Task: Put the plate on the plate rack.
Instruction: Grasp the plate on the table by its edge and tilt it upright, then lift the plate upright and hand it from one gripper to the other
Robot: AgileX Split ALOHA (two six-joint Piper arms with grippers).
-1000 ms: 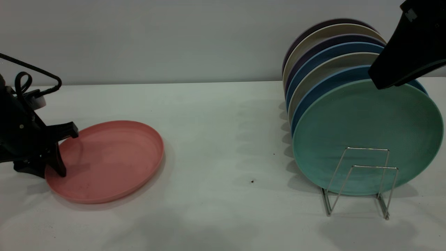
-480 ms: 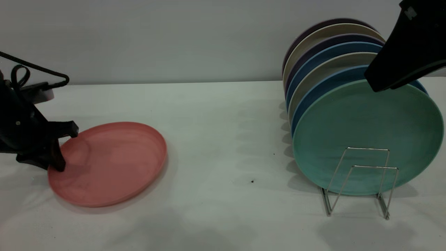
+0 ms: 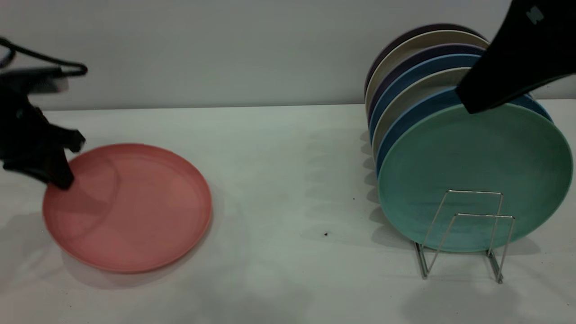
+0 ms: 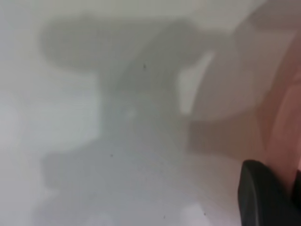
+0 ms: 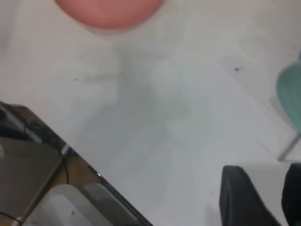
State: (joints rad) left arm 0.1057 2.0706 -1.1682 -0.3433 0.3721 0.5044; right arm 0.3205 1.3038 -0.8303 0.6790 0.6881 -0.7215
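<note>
**A:** How far along is this?

**B:** Early, I'd say. The plate [image 3: 128,207] is far out to the left of the plate rack [image 3: 463,231], well apart from it, with bare table [image 3: 288,180] between them. It isn't lying flat: the edge farthest from the rack is raised, and the edge nearer the rack looks low, at or close to the table.

**A:** Who has hold of it?

**B:** The left gripper [image 3: 60,159], clamped on that raised far edge, one finger over the rim and onto the plate's face. The left wrist view shows a dark fingertip against the pink surface, which fits a pinch on the rim.

**A:** And the rack, any room?

**B:** It holds a row of upright plates, with a green plate [image 3: 474,177] at the front. Ahead of the green plate two wire loops stand bare, so the front slot looks free. That is my guess for the target.

**A:** The other arm?

**B:** The right gripper [image 3: 504,67] hangs above the top of the racked plates, in front of their upper edges. In its wrist view two dark fingertips show with a gap between them and nothing held, so I read it as apart and empty.

**A:** So what's left?

**B:** Nearly everything: lift the plate clear, carry it across to the rack, turn it upright and lower it between the front loops. Only the grasp and first tilt appear done.
</note>
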